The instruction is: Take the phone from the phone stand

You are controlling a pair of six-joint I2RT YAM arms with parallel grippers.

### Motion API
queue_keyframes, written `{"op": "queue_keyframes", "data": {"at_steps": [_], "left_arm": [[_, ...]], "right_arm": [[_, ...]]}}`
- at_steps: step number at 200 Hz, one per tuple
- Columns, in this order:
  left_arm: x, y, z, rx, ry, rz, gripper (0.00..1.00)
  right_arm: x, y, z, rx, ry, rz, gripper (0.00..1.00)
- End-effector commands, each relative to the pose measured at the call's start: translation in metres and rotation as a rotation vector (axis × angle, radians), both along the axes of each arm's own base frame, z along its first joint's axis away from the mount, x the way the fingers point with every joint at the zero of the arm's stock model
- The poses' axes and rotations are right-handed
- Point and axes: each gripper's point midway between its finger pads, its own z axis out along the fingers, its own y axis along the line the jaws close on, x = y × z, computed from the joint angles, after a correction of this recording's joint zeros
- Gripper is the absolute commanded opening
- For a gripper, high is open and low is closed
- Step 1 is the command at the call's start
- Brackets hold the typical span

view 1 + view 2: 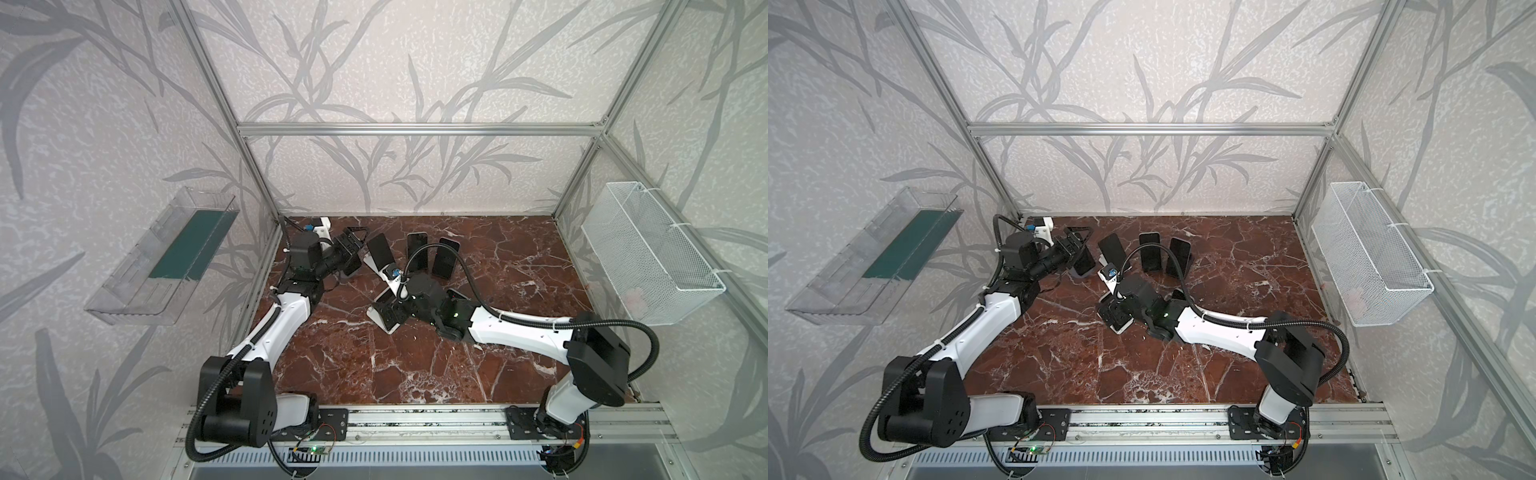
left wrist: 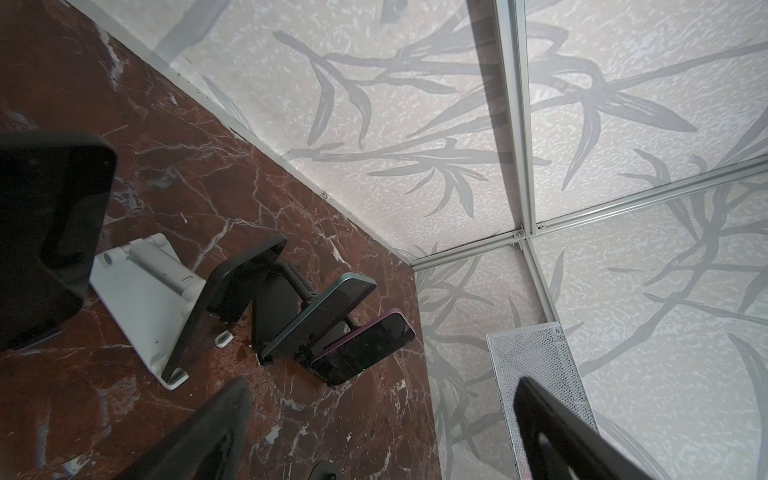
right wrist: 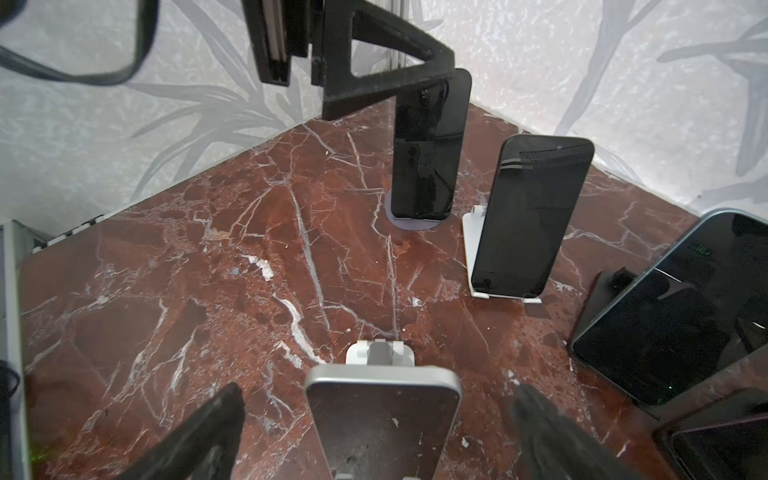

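Several dark phones lean on stands at the back of the marble table. My right gripper is open, with a silver-edged phone between its fingers and a gap on each side. This phone rests on a white phone stand, seen in both top views. My left gripper is open and empty. A black phone on a round grey stand lies just outside its fingers. In a top view the left gripper hovers by that phone.
Other phones stand on a white stand, on black stands and at the far side. A white wire basket hangs on the right wall. A clear bin hangs on the left wall. Aluminium posts frame the cell.
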Motion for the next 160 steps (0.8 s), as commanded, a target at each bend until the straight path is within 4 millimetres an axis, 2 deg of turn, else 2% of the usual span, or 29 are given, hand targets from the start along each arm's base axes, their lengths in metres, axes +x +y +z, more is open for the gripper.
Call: {"op": "queue_keyframes", "data": {"at_steps": [1,19,21,25,71,106,136,160], "left_arm": [[-0.003,-0.003,0.021,0.007,-0.052,-0.018,0.98],[-0.002,-0.004,0.020,0.004,-0.049,-0.020,0.98],[-0.002,-0.004,0.020,0.003,-0.048,-0.021,0.98],[-0.002,-0.004,0.020,0.002,-0.047,-0.022,0.98],[-0.001,-0.005,0.016,0.003,-0.036,-0.026,0.97],[-0.001,-0.005,0.017,-0.012,-0.041,-0.026,0.97],[0.000,-0.007,0.016,-0.022,-0.038,-0.031,0.97],[0.000,-0.009,0.019,-0.039,-0.046,-0.041,0.97]], "right_arm": [[0.011,0.008,0.008,0.008,-0.046,-0.017,0.99],[0.015,0.007,0.011,0.034,-0.051,-0.045,0.99],[0.016,0.008,0.001,0.018,-0.043,-0.046,0.99],[0.016,0.008,-0.003,0.012,-0.043,-0.045,0.99],[0.019,0.012,-0.020,0.003,-0.015,-0.052,0.99],[0.020,0.012,-0.010,0.071,-0.018,-0.074,0.99],[0.022,0.012,-0.022,0.052,-0.002,-0.087,0.99],[0.020,0.012,-0.021,0.087,0.008,-0.091,0.98]]}}
